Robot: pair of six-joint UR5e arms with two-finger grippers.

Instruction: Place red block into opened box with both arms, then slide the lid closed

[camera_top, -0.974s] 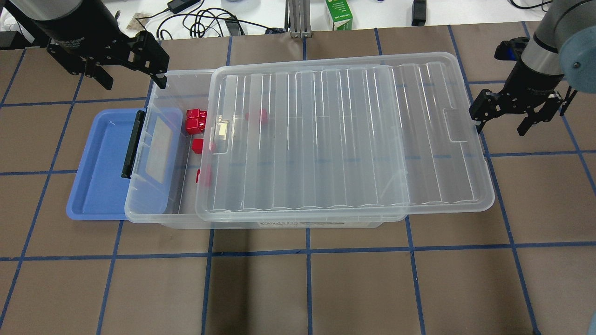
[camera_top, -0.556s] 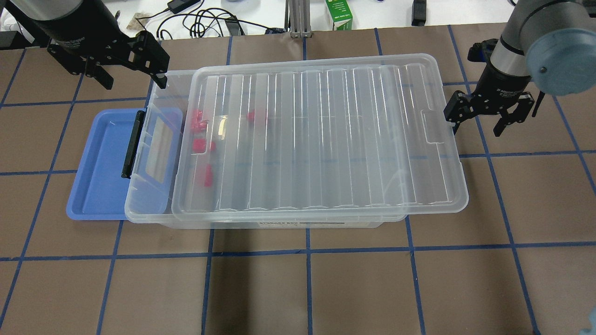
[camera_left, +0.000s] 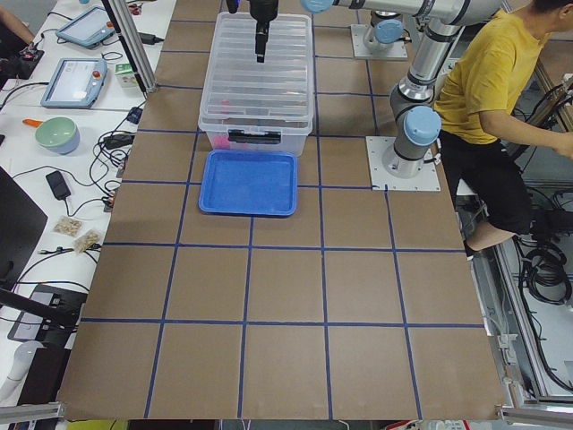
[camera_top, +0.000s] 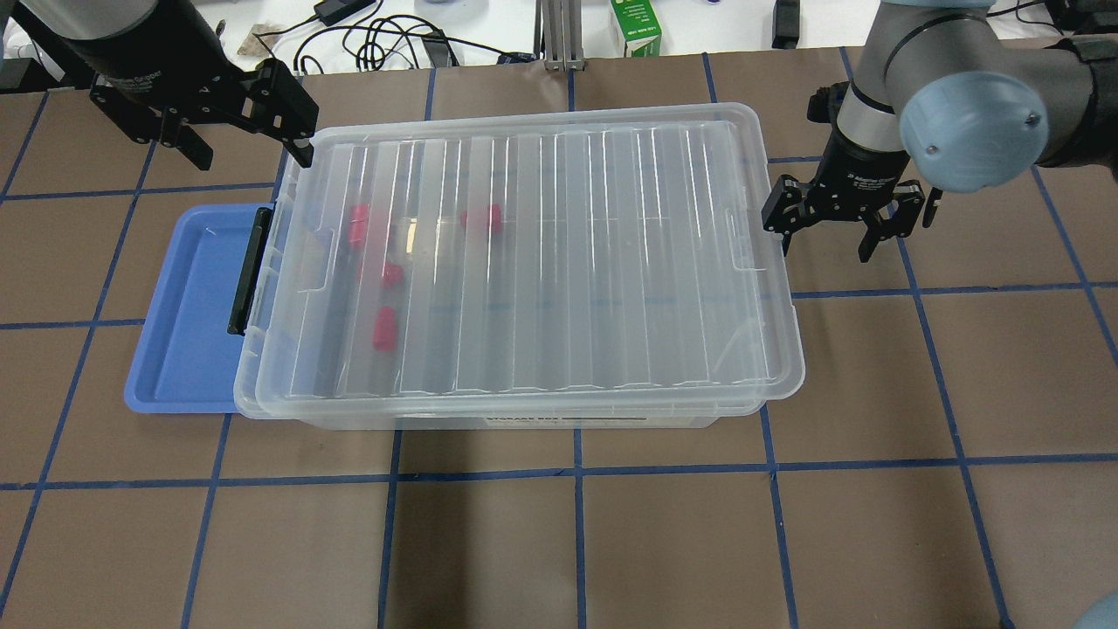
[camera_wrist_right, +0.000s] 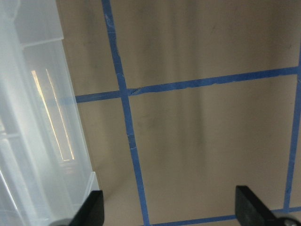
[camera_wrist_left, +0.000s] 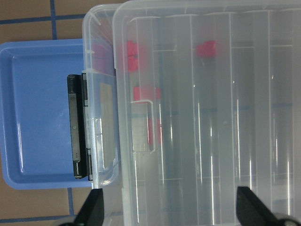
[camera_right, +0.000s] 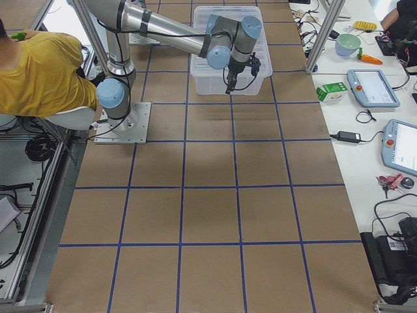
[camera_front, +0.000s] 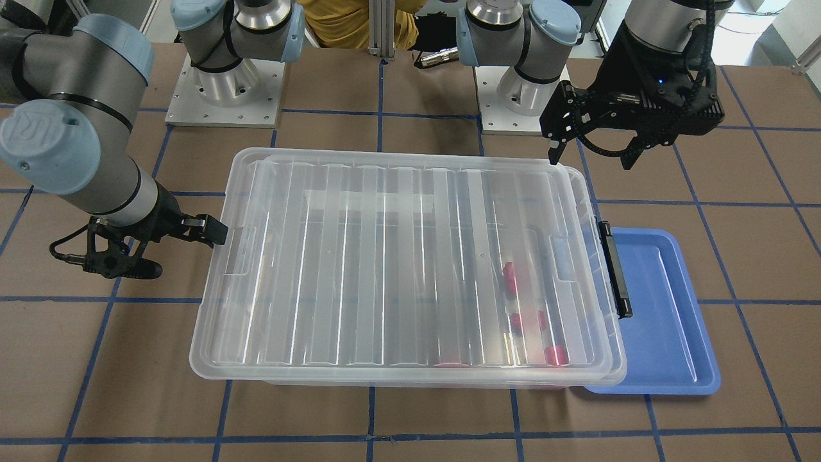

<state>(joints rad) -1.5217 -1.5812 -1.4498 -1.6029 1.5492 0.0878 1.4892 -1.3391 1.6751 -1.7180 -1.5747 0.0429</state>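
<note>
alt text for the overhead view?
A clear lid almost covers a clear box; red blocks show through it. The open right tool is at the lid's right edge, the open left tool by the box's far-left corner. A blue tray adjoins the box's left end.

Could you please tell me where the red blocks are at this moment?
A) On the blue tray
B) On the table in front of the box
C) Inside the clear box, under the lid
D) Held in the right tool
C: the red blocks show pink through the ribbed lid, inside the box at the end near its black latch.
</note>
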